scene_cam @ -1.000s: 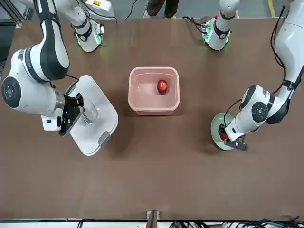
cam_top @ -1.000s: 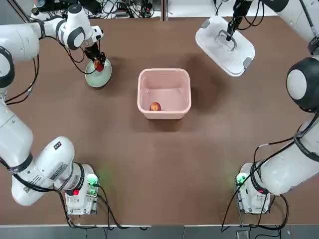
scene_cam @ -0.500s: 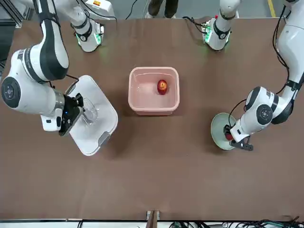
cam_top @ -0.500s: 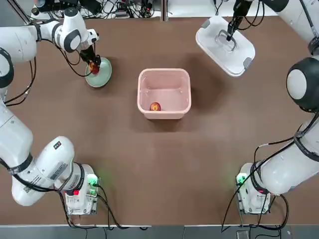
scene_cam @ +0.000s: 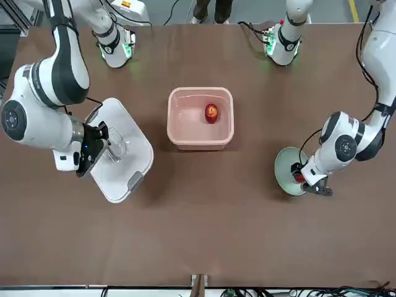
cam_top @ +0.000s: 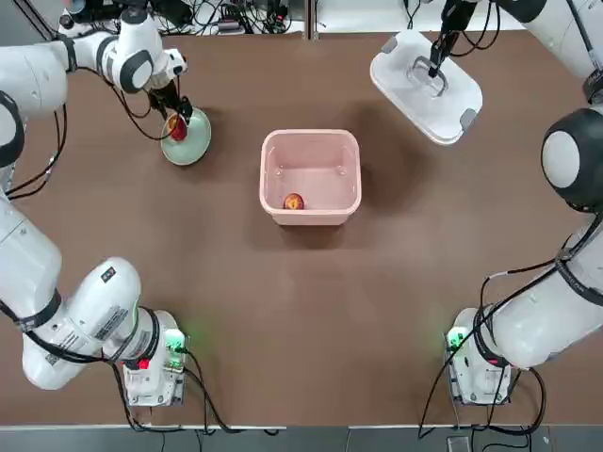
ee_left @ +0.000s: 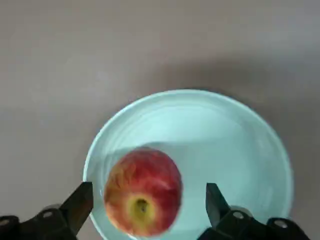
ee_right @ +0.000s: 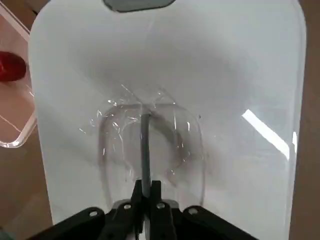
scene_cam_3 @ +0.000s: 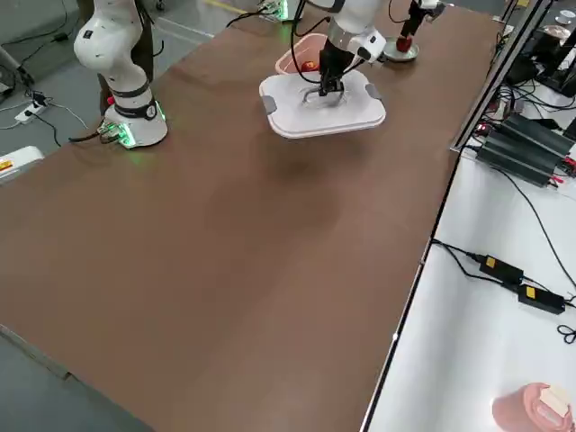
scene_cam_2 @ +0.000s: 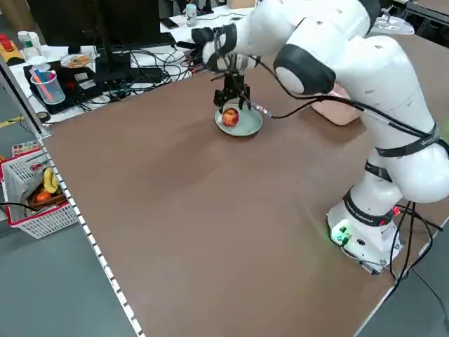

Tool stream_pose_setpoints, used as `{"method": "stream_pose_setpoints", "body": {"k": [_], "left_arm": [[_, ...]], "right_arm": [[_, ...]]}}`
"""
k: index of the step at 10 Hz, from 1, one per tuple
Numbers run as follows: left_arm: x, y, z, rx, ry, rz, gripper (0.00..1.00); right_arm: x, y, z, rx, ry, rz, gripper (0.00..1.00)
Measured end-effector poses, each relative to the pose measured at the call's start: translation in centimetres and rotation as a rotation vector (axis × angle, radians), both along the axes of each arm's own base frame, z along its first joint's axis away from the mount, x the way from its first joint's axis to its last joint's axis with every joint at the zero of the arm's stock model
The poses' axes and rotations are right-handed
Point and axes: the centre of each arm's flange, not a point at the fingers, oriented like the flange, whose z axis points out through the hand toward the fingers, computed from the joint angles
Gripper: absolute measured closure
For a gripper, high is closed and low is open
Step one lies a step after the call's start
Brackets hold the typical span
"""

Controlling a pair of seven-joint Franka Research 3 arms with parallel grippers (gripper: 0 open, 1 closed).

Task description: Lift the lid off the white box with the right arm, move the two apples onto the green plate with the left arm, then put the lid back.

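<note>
Top view: the white box sits mid-desk with one apple inside, at 6 o'clock against its wall. At 10 o'clock from the box, the green plate carries the other apple, and the left claw hangs over it. At 2 o'clock the right claw grips the lid by its bar handle.

Front view: the right claw is clamped shut on the lid, which hangs tilted over the desk.

Left wrist view: the left claw stands open, its fingers on either side of the apple and clear of it; the apple rests on the plate near its rim.

Right wrist view: both fingers pinch the thin handle bar.

The apples look firm, light and smooth, likely to roll on a shallow dish; a grip across the widest part should suit. The remaining apple lies close to the box wall, which may crowd one finger. The lid seems stiff and light. Cables trail along the desk's far edge, well apart.
</note>
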Motion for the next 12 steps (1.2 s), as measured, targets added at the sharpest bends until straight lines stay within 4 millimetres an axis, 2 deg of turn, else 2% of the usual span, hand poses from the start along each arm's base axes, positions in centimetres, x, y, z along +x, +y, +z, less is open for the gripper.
{"method": "stream_pose_setpoints", "body": {"k": [1,3,5,8,10,11,12], "left_arm": [[-0.8,-3.2,2.6,0.020,0.023,0.034,0.01],[-3.3,-10.9,7.1,0.002,0.021,0.105,0.01],[-7.3,-19.1,9.8,-0.034,-0.006,0.148,0.01],[-14.3,-32.0,12.0,-0.075,-0.013,0.187,0.01],[-17.7,-38.4,13.8,-0.113,-0.005,0.208,0.01],[-18.9,-41.0,13.7,-0.111,-0.009,0.218,0.01],[-20.0,-43.1,12.8,-0.095,-0.012,0.217,0.01]], "right_arm": [[0.0,0.0,0.0,0.000,0.000,0.000,0.93],[0.0,0.0,0.0,0.000,0.000,-0.001,0.93],[0.0,-0.1,0.0,0.000,0.000,-0.001,0.93],[0.0,-0.1,0.0,0.000,0.000,-0.002,0.93],[0.0,-0.2,0.0,-0.001,0.000,-0.003,0.93],[0.0,-0.2,0.0,-0.001,0.000,-0.003,0.93],[0.0,-0.2,0.0,-0.001,0.001,-0.003,0.93]]}}
